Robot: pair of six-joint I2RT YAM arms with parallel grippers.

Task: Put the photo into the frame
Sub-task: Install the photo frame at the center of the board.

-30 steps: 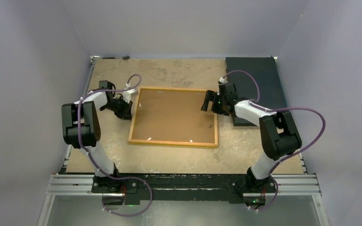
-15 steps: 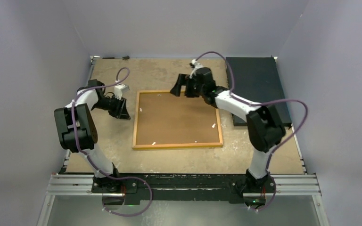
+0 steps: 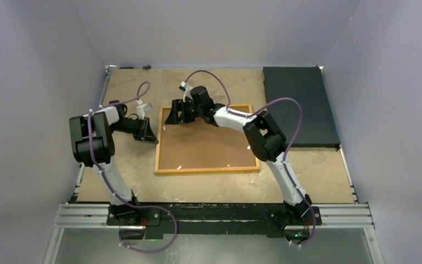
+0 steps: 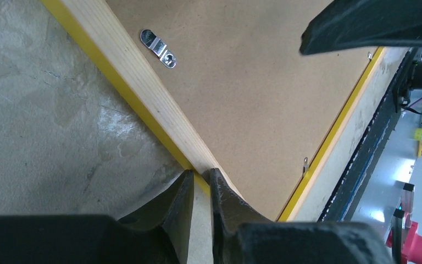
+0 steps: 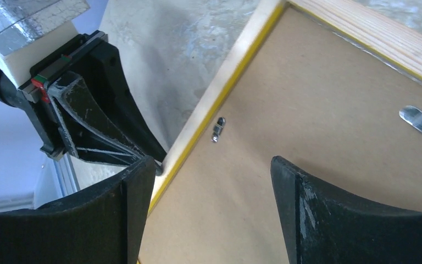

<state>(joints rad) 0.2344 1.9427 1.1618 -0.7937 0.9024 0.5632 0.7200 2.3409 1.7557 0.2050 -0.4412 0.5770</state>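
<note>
The frame (image 3: 206,170) lies face down on the table, its yellow edge and light wood rail (image 4: 126,71) surrounding a brown backing board (image 3: 209,140). My left gripper (image 3: 153,137) is at the frame's left rail, and its fingers (image 4: 200,175) are nearly together, pinching that edge. My right gripper (image 3: 173,116) hovers open over the frame's far left corner, with only the board (image 5: 307,137) between its fingers (image 5: 211,165). The photo is hidden.
A dark rectangular mat (image 3: 299,104) lies at the far right of the table. Small metal turn clips (image 4: 158,48) (image 5: 420,122) sit on the board near the rails. The side walls stand close on both sides.
The right arm swept left along the frame's far edge to its far left corner, its jaws narrowing slightly. The frame turned a little early on. The left gripper came back onto the left rail.
</note>
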